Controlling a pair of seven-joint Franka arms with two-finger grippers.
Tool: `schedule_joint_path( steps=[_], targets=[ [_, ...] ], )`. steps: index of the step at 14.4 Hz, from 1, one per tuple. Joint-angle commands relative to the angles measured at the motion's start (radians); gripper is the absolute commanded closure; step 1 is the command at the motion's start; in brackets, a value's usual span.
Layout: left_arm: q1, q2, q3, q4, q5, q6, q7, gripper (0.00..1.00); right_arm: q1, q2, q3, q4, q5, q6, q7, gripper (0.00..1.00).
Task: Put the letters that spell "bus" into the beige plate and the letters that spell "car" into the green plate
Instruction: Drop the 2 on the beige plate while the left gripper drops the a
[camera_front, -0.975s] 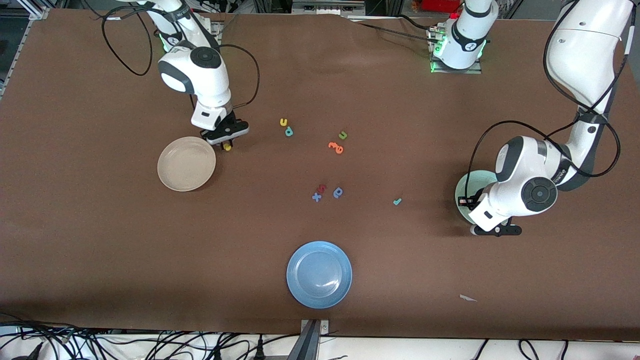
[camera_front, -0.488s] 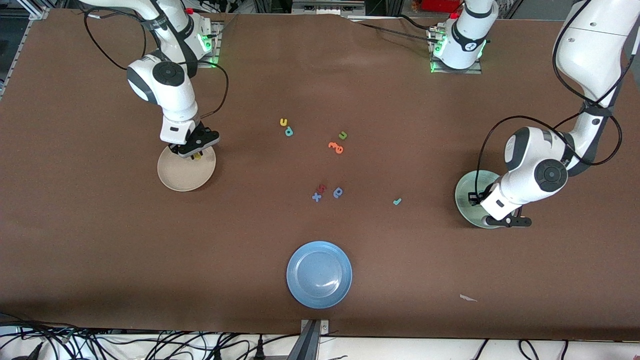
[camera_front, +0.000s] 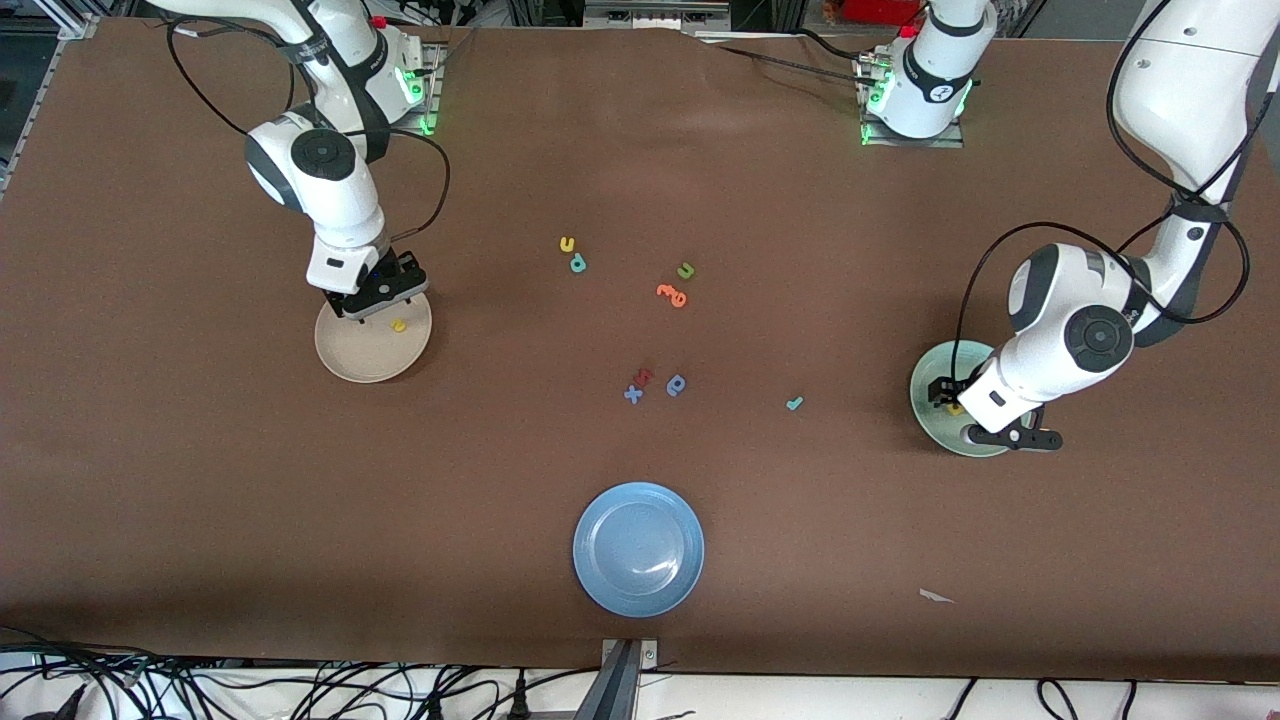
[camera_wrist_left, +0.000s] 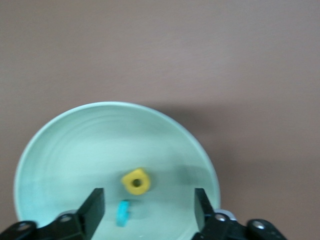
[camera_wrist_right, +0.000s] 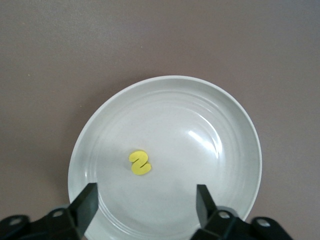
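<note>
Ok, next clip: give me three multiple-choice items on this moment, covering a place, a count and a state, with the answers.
1. Where does the tiny yellow foam letter s lie?
A. round cream-beige plate
B. blue plate
C. bare table

2. How many letters lie in the round pale mint-green plate?
A. none
B. two
C. four

3. The right hand is:
A. gripping a letter
B. open, empty

Answers: 1 A, the right wrist view shows it on that plate. 2 B, the yellow a and teal c. 3 B, its fingers stand apart over the plate.
</note>
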Motion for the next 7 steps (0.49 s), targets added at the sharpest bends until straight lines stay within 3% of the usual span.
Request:
schedule_joint_path(
  steps=[1,2,4,7],
  targets=[
    [-0.049,-0.011,-0.034,0.003,0.016,-0.012,-0.122,0.02,0.001,-0.008,0.074,-0.003,0.142,-0.023,0.051,0.0],
    [-0.089,0.002,-0.035,0.021,0.014,-0.011,-0.131,0.01,0.012,-0.011,0.129,0.003,0.257,-0.032,0.113,0.0],
    [-0.146,0.025,-0.035,0.038,0.014,-0.011,-0.208,0.0,0.1,-0.011,0.161,0.022,0.437,-0.035,0.256,0.0],
    [-0.218,0.049,-0.036,0.04,0.016,-0.003,-0.283,0.01,0.219,0.025,0.161,0.052,0.49,-0.033,0.517,0.0]
  ],
)
